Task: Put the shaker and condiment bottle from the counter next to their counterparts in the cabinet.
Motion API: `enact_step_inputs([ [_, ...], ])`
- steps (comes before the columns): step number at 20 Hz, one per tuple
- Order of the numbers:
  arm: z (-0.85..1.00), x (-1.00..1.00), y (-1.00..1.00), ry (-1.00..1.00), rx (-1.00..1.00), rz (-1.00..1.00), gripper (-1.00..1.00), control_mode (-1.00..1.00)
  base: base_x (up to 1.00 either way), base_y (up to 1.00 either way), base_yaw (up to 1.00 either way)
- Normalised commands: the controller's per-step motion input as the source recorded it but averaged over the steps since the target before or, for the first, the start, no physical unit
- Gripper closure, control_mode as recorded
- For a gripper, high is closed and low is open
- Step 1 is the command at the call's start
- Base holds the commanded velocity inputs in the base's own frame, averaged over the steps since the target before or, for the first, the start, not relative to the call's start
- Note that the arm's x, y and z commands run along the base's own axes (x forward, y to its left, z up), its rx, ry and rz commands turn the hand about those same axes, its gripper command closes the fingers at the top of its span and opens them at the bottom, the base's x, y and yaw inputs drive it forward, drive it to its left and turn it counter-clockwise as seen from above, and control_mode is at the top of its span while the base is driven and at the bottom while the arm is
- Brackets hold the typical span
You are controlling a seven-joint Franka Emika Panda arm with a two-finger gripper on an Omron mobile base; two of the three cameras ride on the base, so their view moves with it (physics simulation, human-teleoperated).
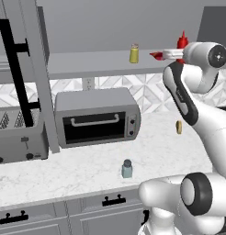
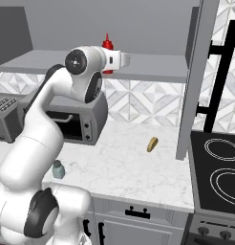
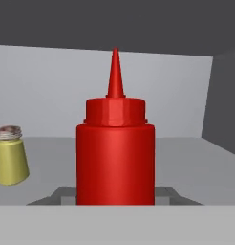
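Observation:
The red condiment bottle [image 3: 114, 143] stands upright between my dark fingertips in the hand view, and my gripper [image 3: 115, 197] is shut on its lower body. From the base views the bottle [image 1: 182, 41] [image 2: 107, 44] rises behind my hand [image 1: 177, 55] at the cabinet shelf [image 1: 87, 62]. I cannot tell whether its base rests on the shelf. A yellow shaker [image 1: 134, 53] [image 3: 11, 158] stands on the shelf to the left. A small red thing [image 1: 155, 55] lies just left of my hand. The pale blue shaker [image 1: 127, 169] [image 2: 58, 169] stands on the counter [image 1: 87, 170] near its front edge.
Below the shelf, a silver toaster oven [image 1: 97, 117] and a toaster [image 1: 18, 137] stand on the counter. The open cabinet door [image 1: 39, 78] with its black bar handle hangs at the left. A small yellowish piece [image 2: 152, 144] lies on the counter. A black stovetop [image 2: 219, 167] is at the right.

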Motion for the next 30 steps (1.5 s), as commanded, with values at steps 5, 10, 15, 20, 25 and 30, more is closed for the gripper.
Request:
enact_step_inputs([
  [5, -0.1, 0.19, -0.18, -0.16, 0.0, 0.03, 1.0, -1.0, 0.0, 0.0, 0.0],
  [10, 0.0, 0.47, -0.02, 0.01, 0.0, 0.01, 1.0, -1.0, 0.0, 0.0, 0.0],
  [15, 0.03, 0.54, -0.08, 0.02, 0.0, 0.0, 1.0, -1.0, 0.0, 0.0, 0.0],
  [20, 0.0, 0.2, -0.21, 0.0, 0.0, 0.0, 1.0, -1.0, 0.0, 0.0, 0.0],
  [25, 0.0, 0.18, -0.15, 0.0, 0.0, 0.0, 1.0, -1.0, 0.0, 0.0, 0.0],
  [30, 0.0, 0.32, -0.13, 0.0, 0.02, 0.0, 1.0, -1.0, 0.0, 0.0, 0.0],
])
